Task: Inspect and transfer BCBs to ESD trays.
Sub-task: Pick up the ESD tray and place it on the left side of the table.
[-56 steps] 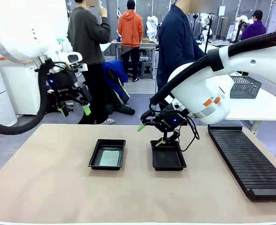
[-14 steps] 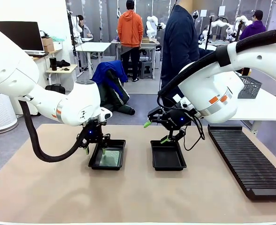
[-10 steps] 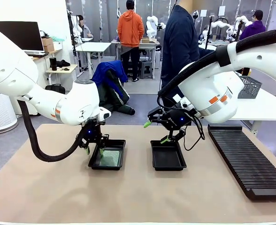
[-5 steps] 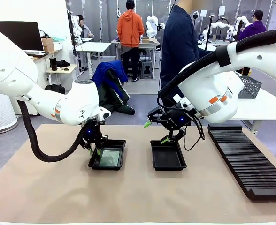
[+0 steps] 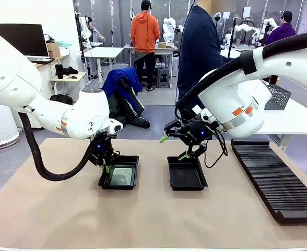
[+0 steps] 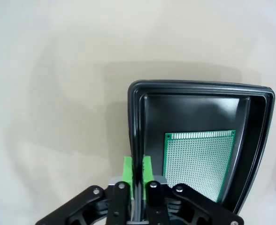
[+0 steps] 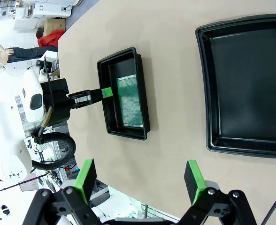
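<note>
One tray (image 6: 135, 117), pinched by the left gripper (image 6: 137, 167), holds a PCB (image 6: 199, 161); right gripper (image 7: 141, 174) gapes above an empty tray (image 7: 246, 79).

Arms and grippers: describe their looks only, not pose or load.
Both arms are glossy white with bulbous joints; the left arm and right arm each bear orange marks and a thick black hose. The left gripper and right gripper are black linkages with green pads.

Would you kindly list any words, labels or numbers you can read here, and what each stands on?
No text is readable anywhere.
On the green board in the left tray: rows of plain holes, no print.
On the white sheets in the far room: too small and blurred to read.
</note>
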You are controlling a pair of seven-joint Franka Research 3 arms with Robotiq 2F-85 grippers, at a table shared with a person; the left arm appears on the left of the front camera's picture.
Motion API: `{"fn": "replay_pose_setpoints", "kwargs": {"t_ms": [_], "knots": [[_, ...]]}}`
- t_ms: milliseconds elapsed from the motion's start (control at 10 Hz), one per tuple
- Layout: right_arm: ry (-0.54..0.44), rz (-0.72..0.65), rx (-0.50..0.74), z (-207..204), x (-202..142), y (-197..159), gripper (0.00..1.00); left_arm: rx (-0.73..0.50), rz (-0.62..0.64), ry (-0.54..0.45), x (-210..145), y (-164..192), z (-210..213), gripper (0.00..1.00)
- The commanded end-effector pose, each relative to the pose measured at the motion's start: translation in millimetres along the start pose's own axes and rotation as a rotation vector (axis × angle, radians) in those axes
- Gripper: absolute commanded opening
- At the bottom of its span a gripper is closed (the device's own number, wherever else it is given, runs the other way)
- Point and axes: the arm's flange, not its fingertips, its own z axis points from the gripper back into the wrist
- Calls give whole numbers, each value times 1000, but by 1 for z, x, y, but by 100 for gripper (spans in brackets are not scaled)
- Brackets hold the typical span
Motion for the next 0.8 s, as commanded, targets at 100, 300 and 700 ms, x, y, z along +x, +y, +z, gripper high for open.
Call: {"fn": "replay_pose_setpoints", "kwargs": {"t_ms": [100, 300, 700], "knots": [[2, -4, -5, -1, -1, 1, 100, -14, -4, 12, 0, 5, 5, 0], [2, -4, -5, -1, -1, 1, 100, -28, -2, 5, 1, 4, 8, 0], [2, -4, -5, -1, -1, 1, 100, -11, 2, 0, 1, 0, 2, 0]]}}
